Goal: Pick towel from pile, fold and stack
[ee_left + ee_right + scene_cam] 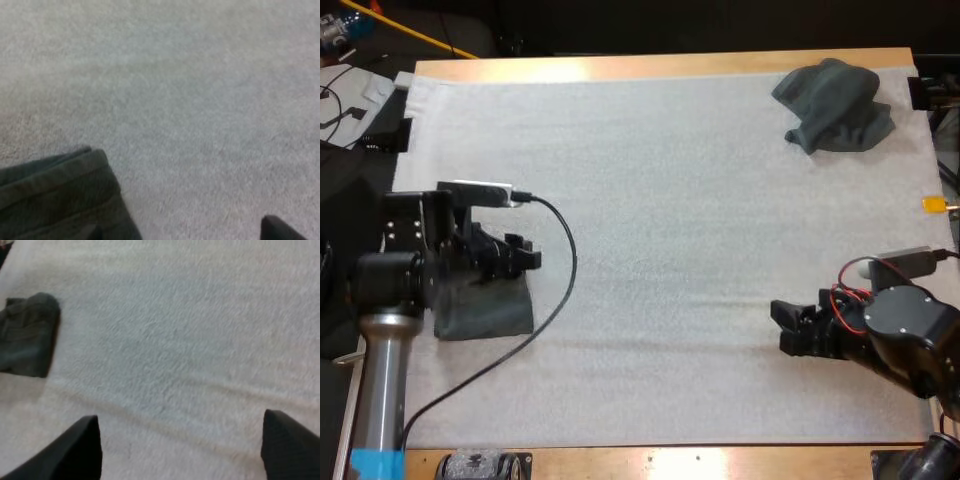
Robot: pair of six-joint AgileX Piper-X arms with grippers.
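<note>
The high view looks down over the whole mat (pixel 650 250) from behind. All views share the folded towel (pixel 490 312) at 8 o'clock: left wrist close, right wrist from afar.

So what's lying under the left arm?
A folded dark towel lies flat on the white mat, its near part showing. The left arm hides the towel's far part.
</note>
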